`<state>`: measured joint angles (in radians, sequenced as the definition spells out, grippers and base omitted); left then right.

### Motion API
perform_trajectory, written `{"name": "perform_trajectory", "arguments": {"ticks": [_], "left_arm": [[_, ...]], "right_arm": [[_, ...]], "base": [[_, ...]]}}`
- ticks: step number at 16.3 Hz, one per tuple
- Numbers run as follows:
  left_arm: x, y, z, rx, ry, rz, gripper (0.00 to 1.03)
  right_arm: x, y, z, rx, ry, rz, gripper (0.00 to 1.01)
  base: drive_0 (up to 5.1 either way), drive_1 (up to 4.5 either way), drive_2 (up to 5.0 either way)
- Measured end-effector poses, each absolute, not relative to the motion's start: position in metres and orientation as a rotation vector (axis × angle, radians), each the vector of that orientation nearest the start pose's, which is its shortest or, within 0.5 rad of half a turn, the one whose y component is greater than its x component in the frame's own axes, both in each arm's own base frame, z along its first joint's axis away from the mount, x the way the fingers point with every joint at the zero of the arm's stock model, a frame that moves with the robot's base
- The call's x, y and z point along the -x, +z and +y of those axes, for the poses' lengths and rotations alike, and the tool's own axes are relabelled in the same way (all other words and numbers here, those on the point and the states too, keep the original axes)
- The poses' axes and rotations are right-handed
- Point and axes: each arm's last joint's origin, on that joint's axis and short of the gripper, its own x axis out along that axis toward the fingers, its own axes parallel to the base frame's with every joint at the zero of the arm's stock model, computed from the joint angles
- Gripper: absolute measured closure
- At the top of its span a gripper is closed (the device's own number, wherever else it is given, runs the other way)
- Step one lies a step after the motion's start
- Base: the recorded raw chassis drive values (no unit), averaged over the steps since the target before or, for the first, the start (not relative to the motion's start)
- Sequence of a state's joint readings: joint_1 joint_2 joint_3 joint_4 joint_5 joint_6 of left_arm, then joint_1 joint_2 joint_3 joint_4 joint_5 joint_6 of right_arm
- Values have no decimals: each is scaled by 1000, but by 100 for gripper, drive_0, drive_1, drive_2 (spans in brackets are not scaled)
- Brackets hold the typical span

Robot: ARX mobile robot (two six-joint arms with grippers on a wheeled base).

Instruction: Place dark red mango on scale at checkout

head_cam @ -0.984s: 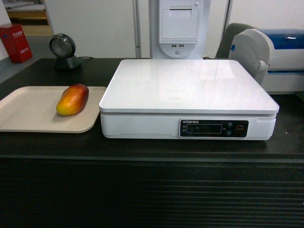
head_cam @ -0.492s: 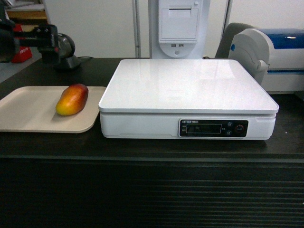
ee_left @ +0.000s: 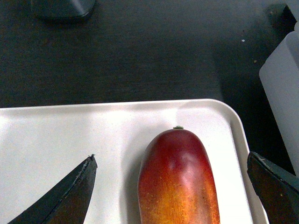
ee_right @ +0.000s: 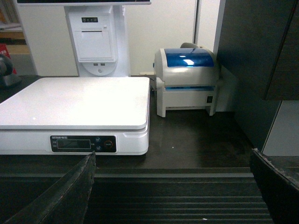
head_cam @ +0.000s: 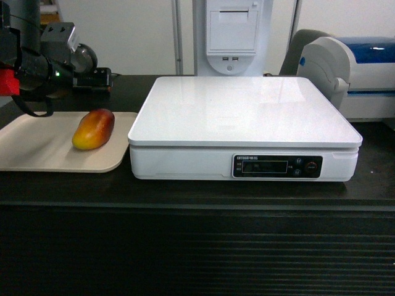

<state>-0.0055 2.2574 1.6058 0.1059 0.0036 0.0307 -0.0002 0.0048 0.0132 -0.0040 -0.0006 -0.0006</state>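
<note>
Left end effector (ee_left: 173, 191) spread, above and behind dark red mango (ee_left: 179, 179); wrist-only.

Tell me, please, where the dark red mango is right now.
In the head view, the dark red mango lies at left on the beige tray, just left of the white scale, below the left pincer.

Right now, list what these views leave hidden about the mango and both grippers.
- Mango: left wrist view, near end cut off by the bottom edge.
- Left gripper: in its wrist view, only fingertips show.
- Right gripper: absent from the head view; in its wrist view, only fingertips show.
- Scale display: too small to read.
</note>
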Motion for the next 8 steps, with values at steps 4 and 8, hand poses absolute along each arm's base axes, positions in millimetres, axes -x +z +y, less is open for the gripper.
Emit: {"name": "perform_trajectory", "arguments": {"ticks": [4, 8], "left_arm": [[-509, 147, -4, -30, -7, 560, 5], [-511, 132, -4, -33, -4, 591, 5]], "right_arm": [[-97, 167, 0, 1, 0, -4, 3], [-97, 167, 0, 1, 0, -4, 3]], "base": [[0, 0, 0], [0, 0, 0]]}}
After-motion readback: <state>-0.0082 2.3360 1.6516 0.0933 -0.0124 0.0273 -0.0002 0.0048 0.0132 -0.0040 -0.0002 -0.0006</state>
